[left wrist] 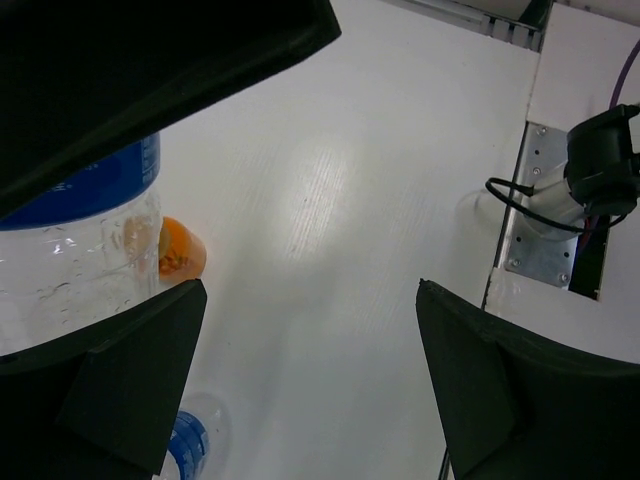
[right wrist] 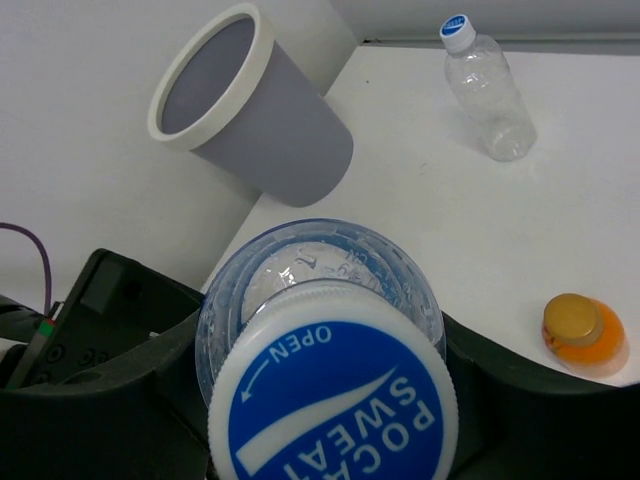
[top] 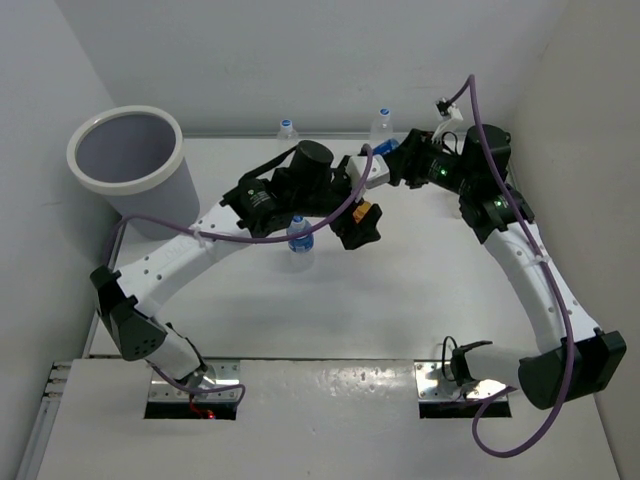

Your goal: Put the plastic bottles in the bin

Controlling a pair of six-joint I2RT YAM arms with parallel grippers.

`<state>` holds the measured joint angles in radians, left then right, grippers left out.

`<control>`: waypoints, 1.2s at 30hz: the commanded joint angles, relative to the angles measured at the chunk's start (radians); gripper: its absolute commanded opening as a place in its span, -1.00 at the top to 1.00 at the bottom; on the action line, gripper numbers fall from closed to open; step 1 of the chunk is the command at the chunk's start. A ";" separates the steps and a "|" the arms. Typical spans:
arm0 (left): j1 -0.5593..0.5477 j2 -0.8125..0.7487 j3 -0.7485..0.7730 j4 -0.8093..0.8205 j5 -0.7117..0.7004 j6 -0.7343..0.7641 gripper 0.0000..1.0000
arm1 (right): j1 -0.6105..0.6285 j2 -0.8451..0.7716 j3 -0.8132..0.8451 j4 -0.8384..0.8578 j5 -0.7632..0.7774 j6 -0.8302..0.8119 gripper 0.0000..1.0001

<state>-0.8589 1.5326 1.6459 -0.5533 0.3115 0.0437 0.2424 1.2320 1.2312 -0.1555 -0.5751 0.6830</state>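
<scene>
A clear bottle with a blue Pocari Sweat cap (right wrist: 335, 400) is clamped between the fingers of the right gripper (right wrist: 330, 440), raised over the far middle of the white table (top: 400, 300). The grey bin (top: 124, 186) with its thick white rim stands in the far left corner against the side wall, well apart from that bottle. A second clear bottle (top: 287, 129) and a third (top: 381, 122) stand along the back wall. A fourth bottle (top: 300, 234) stands mid-table under the left arm, near a small orange bottle (right wrist: 583, 330). Open tabletop runs from these to the near edge.

The left gripper (left wrist: 310, 390) has its jaws spread wide around bare tabletop, gripping nothing (only its own wrist view shows this; from above the arm hides it). Only the right wrist view shows the cap's lettering.
</scene>
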 commanded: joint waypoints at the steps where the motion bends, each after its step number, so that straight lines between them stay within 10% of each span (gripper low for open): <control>1: 0.063 -0.057 0.000 0.070 -0.035 0.053 -0.87 | 0.028 -0.026 0.028 -0.099 -0.106 0.000 0.99; 15: 0.104 -0.078 0.011 0.070 -0.111 0.091 -0.87 | 0.020 -0.014 0.048 -0.194 -0.100 -0.059 1.00; 28: 0.179 -0.069 -0.084 0.070 0.273 0.110 -0.92 | 0.018 0.012 0.080 -0.118 -0.196 0.009 1.00; 36: 0.179 -0.051 -0.084 0.114 0.196 0.058 -0.84 | 0.051 0.035 0.091 -0.030 -0.290 0.093 1.00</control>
<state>-0.6872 1.4818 1.5620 -0.5045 0.5312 0.1207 0.2714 1.2606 1.2781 -0.2672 -0.7902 0.7280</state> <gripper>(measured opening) 0.932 0.624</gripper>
